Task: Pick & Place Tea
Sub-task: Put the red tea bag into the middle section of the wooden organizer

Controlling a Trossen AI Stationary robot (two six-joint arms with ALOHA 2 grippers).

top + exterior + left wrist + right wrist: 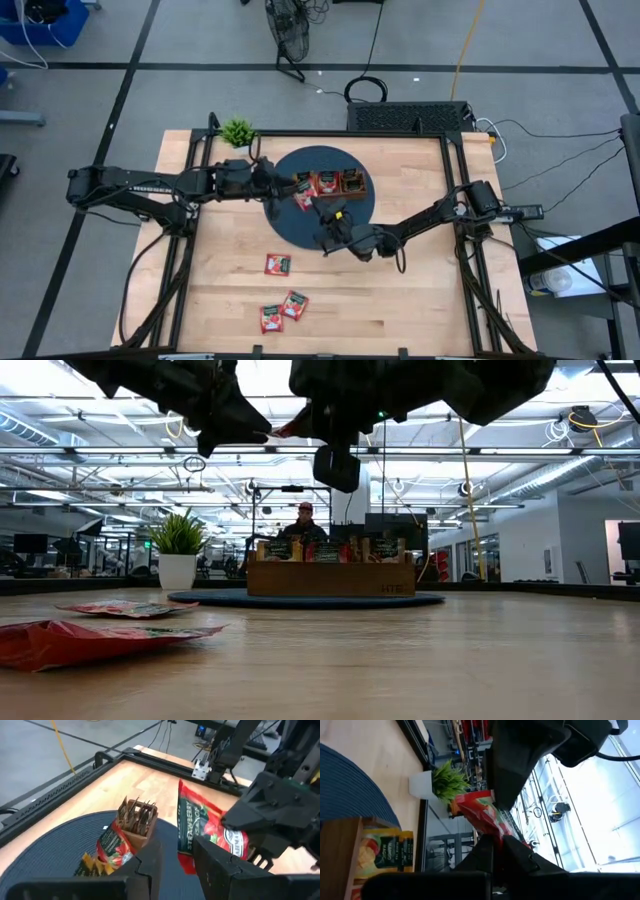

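A red tea sachet (207,825) hangs in the air over the dark round mat (290,228), at the front of the wooden tray's left end. My right gripper (494,851) is shut on it, reaching in from the table's right. My left gripper (177,870) comes from the left and stands open, with the sachet's lower end (185,862) in the gap between its fingers. The tray rests on the mat and holds several sachets standing upright. Three more red sachets (277,264) (294,303) (270,319) lie flat on the table near the front. My right gripper pinches one edge of the red sachet (488,831) between its two fingers, coming in roughly level from the table's right. The sachet is lifted clear of the mat and stands tilted on edge, reaching toward my left gripper. Whether my left gripper's fingers touch the sachet, I cannot tell.
A small potted plant (237,131) stands at the table's far left corner. A black frame (200,150) runs along the table's sides. Bare wood lies at the front right. A person (304,525) shows beyond the far edge.
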